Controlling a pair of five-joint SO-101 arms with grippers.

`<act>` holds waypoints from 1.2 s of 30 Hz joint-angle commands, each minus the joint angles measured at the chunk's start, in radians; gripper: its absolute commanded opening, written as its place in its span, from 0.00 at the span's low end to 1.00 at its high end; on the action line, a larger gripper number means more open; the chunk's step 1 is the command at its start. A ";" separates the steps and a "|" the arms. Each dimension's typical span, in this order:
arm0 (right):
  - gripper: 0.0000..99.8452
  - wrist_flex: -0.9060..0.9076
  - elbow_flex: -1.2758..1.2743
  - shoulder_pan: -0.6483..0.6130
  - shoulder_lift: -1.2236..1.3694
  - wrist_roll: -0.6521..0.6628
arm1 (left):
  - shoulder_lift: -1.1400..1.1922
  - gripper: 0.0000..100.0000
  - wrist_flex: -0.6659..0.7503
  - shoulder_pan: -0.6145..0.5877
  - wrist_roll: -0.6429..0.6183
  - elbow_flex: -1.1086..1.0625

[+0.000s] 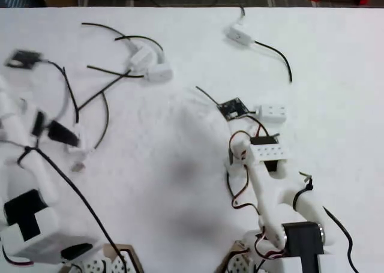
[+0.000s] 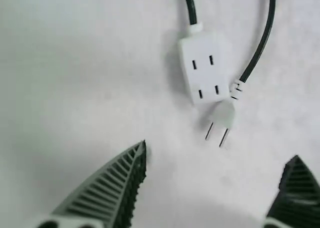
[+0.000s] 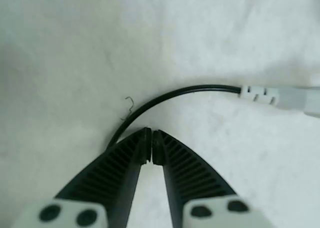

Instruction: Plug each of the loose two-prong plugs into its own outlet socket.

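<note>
Fingers of the left gripper [image 2: 219, 157] stand wide apart over the white bench [image 2: 75, 62], holding nothing. Just beyond their tips lies a white two-prong plug [image 2: 225, 112], its bare prongs pointing toward the gripper and its black cord [image 2: 262, 42] curving away. The plug's body touches the end of a white outlet socket [image 2: 202, 67], which lies flat with two pairs of slots facing up and its own dark lead [image 2: 189, 7] leaving from the far end. The plug sits in none of the slots.

The right gripper [image 3: 151, 147] has its fingers closed, tips together, low over the bench. A black cable [image 3: 175, 95] arcs just past the tips and runs under one finger; whether the fingers pinch it I cannot tell. That cable ends in a white plug body [image 3: 295, 97].

In the high view the left arm [image 1: 24, 165] sits at the bench's left side and the right arm [image 1: 270, 189] extends from the near edge at centre-right. Just beyond the right arm lies a white outlet block [image 1: 271, 112]. A pair of white fittings [image 1: 144, 58] lies touching among black cords toward the far left-centre, and another white fitting [image 1: 240, 35] with a black cord lies near the far edge
</note>
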State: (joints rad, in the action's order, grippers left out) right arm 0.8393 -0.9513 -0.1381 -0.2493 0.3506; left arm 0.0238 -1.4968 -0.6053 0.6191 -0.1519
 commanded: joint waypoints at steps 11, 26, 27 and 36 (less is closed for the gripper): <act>0.02 -0.005 -0.003 -0.012 -0.033 0.003 | 0.180 0.40 0.433 0.091 -0.003 -0.169; 0.02 -0.008 -0.003 -0.012 -0.033 -0.002 | 0.269 0.02 0.589 0.094 -0.003 -0.169; 0.02 -0.010 -0.003 -0.012 -0.033 -0.002 | 0.260 0.02 0.580 0.094 -0.003 -0.169; 0.02 -0.021 -0.003 -0.012 -0.033 -0.005 | -0.076 0.02 0.210 0.260 -0.048 -0.034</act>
State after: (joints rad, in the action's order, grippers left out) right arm 0.8316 -0.9513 -0.1381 -0.2493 0.3506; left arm 0.1343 -1.1485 -0.4442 0.6130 -0.2608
